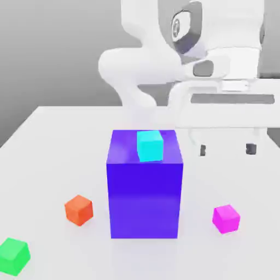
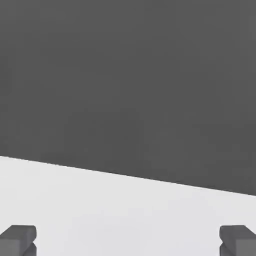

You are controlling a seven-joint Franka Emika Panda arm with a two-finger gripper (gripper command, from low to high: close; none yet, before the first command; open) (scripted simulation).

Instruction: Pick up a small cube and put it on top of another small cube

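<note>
My gripper [image 1: 226, 149] hangs spread wide, holding nothing. The small magenta cube [image 1: 226, 218] sits on the table [image 1: 49, 158], near the big blue block [image 1: 145, 191]. Risk: my descent clips that block.

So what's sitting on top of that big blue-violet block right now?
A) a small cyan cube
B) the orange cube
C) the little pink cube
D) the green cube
A: the small cyan cube rests on top of the big blue-violet block, while the pink cube, orange cube and green cube all lie on the table around it.
</note>
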